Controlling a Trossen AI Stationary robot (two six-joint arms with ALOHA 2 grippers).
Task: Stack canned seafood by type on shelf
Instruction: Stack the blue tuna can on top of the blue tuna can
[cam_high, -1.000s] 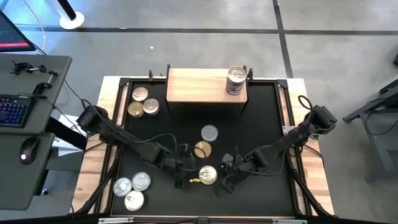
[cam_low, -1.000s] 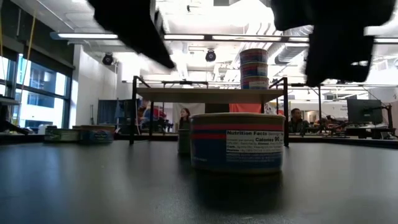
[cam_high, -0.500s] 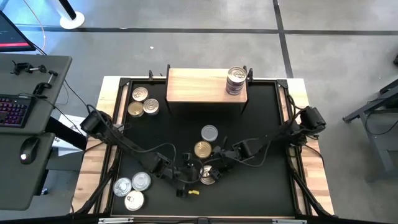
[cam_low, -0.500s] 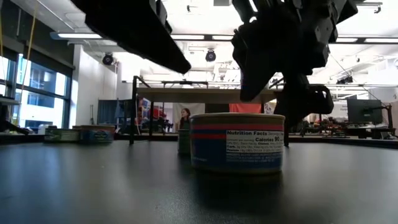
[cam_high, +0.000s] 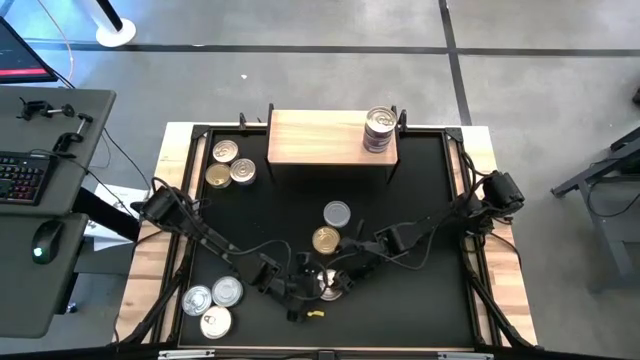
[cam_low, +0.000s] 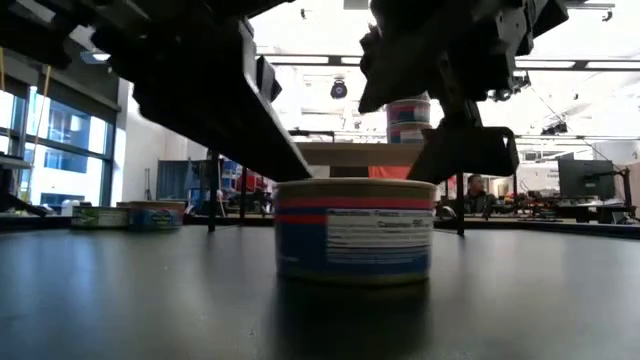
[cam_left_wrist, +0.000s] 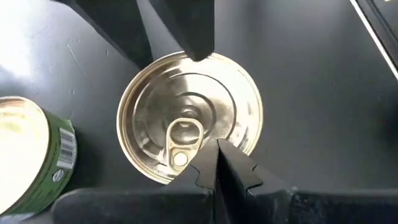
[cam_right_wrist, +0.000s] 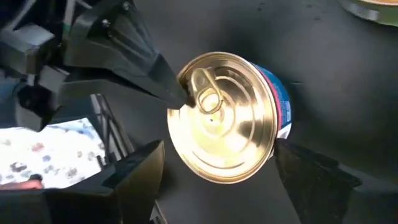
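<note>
A tin of canned seafood (cam_low: 355, 235) with a blue and red label stands upright on the black table near its front edge, its pull-tab lid (cam_right_wrist: 230, 130) up. My left gripper (cam_left_wrist: 217, 152) is shut, with its tips on that lid. My right gripper (cam_right_wrist: 217, 149) is open and hovers over the same tin (cam_high: 326, 287), one finger on either side; I cannot tell whether they touch it. The shelf (cam_high: 320, 138), pale wood on dark legs, stands at the far edge and carries a stack of tins (cam_high: 379, 130) at its right end. My left gripper presses its shut fingertips (cam_right_wrist: 177, 93) on the tin's lid, at the rim beside the pull tab (cam_left_wrist: 181, 140). The fingers slant down from the table's left. The tin stands flat on the table.
A gold-topped tin (cam_high: 325, 240) and a silver-topped one (cam_high: 337, 213) stand just beyond the grippers. Three tins (cam_high: 228, 165) sit at the far left and three (cam_high: 213, 305) at the near left. A yellow scrap (cam_high: 315, 312) is on my left gripper.
My right gripper has swung toward the table's left, from beside the tin to over it. My left gripper has crept nearer and lower onto the lid. The tin has slid slightly toward the table's left.
</note>
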